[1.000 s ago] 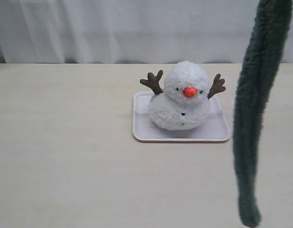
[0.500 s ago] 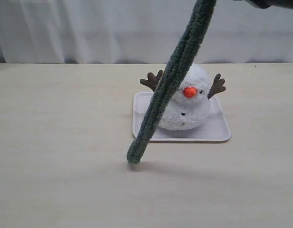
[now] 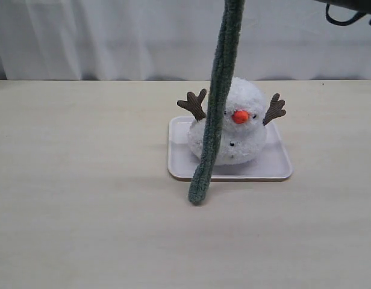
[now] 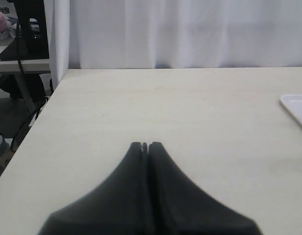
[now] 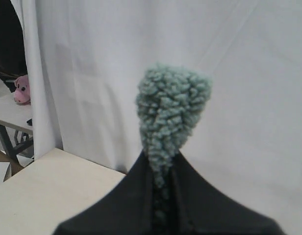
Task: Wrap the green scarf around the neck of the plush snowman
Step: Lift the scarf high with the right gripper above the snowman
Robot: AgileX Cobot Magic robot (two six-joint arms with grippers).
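Here, one green scarf [image 3: 218, 102] was seen hanging nearly straight down from beyond the top edge of the exterior view. It was clamped at its upper end by the right end effector [image 5: 162, 165], whose two fingers were closed on the fleece, with a short tuft standing beyond the tips. The strip was draped in front of one plush snowman [image 3: 240, 132], crossing its head and body on the side toward the left of that view, and it was not wound about the neck. The snowman was seated upright on one pale tray [image 3: 277, 167]. Two brown twig arms, one orange nose and two black eyes were counted on it. The scarf's lower rounded end was found just past the tray's front edge; whether the bench [image 3: 83, 192] was touched there could not be told. The left end effector [image 4: 145, 146] was held over a bare stretch of bench, its two fingers pressed together with nothing between them. One small pink plush toy [image 5: 22, 89] was noted on a separate table beyond the white curtain [image 3: 113, 36].
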